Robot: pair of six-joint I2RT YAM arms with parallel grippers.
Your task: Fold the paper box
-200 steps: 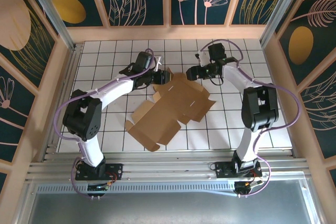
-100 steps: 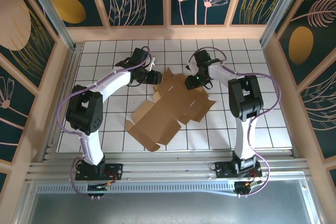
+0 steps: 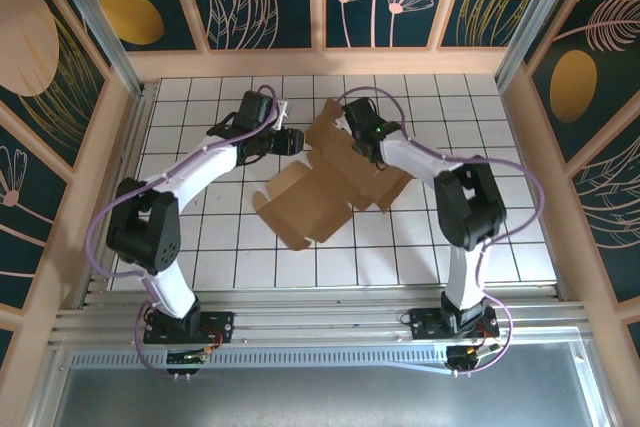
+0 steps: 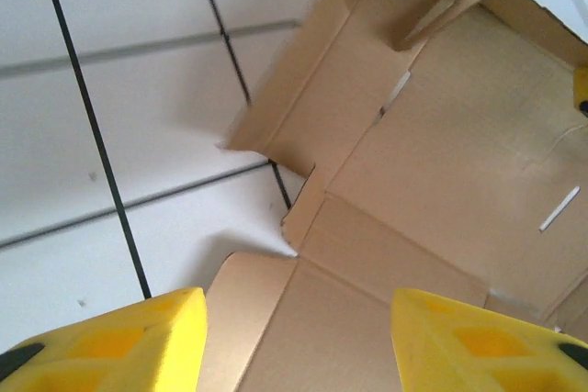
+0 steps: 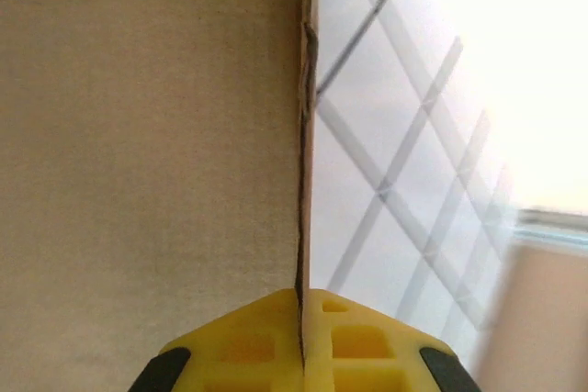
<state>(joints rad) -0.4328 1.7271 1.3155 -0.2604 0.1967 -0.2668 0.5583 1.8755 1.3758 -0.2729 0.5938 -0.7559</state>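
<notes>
R gripper (image 5: 301, 298) clenched on paper box (image 3: 320, 187) far edge; flap raised. L gripper (image 4: 296, 328) jaws apart over box's left flaps, nothing gripped.

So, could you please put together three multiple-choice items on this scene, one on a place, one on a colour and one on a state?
1. Where is the left gripper relative to the paper box?
A) at its far left side
B) at its near edge
C) at its right side

2. What colour are the fingers of the left gripper?
A) red
B) yellow
C) blue

3. What is the state of the right gripper?
A) open above the paper box
B) shut on nothing
C) shut on an edge of the paper box

Answers: 1 A, as the top view shows it beside the sheet's far left part; 2 B, as the left wrist view shows them yellow; 3 C, as the right wrist view shows the cardboard edge pinched between closed fingers.
</notes>
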